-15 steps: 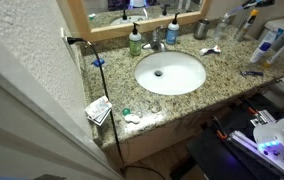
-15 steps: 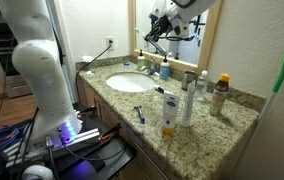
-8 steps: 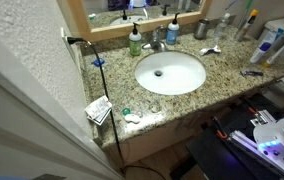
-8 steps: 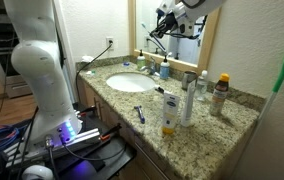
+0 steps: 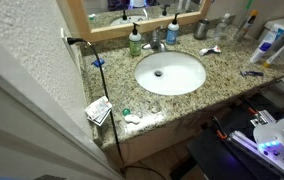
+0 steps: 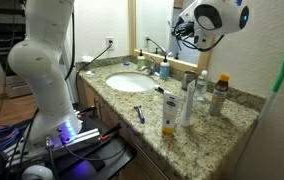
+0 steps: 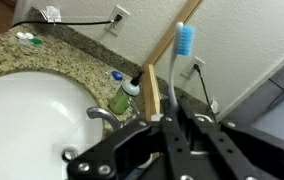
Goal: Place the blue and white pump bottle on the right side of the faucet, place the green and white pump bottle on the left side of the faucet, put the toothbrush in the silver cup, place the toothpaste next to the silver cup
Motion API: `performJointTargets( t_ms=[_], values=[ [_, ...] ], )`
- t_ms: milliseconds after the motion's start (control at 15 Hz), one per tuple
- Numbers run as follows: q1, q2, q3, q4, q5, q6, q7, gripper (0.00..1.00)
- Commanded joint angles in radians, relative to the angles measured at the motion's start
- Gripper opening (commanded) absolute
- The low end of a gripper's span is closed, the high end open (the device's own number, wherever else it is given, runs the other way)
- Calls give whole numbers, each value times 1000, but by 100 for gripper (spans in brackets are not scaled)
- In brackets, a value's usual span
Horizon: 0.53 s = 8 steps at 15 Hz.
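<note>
Seen from the wrist, the claw point(image 7: 178, 128) is clamped on the toothbrush point(image 7: 182, 70). The pale handle is pinched between its fingers and the blue bristle head reaches past them, high above the sink point(image 7: 32, 120). Below, the faucet point(image 7: 103, 116) and the green and white pump bottle point(image 7: 125, 96) stand by the mirror frame. In an exterior view the silver cup point(image 5: 201, 30) stands on the granite tabletop point(image 5: 232, 85) near the mirror, apart from the blue and white pump bottle point(image 5: 172, 32). To do this step well, the arm probably needs to centre the brush's free end over the cup's mouth. It should lower the brush until it is inside and only then release, so the cup does not tip.
</note>
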Motion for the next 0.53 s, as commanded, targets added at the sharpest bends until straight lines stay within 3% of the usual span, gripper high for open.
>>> performJointTargets(
  t_ms=[0, 467],
  values=[
    [-9, 14, 20, 9, -23, 29, 27, 3],
    [-37, 177, 67, 75, 192, 310, 220, 3]
  ],
)
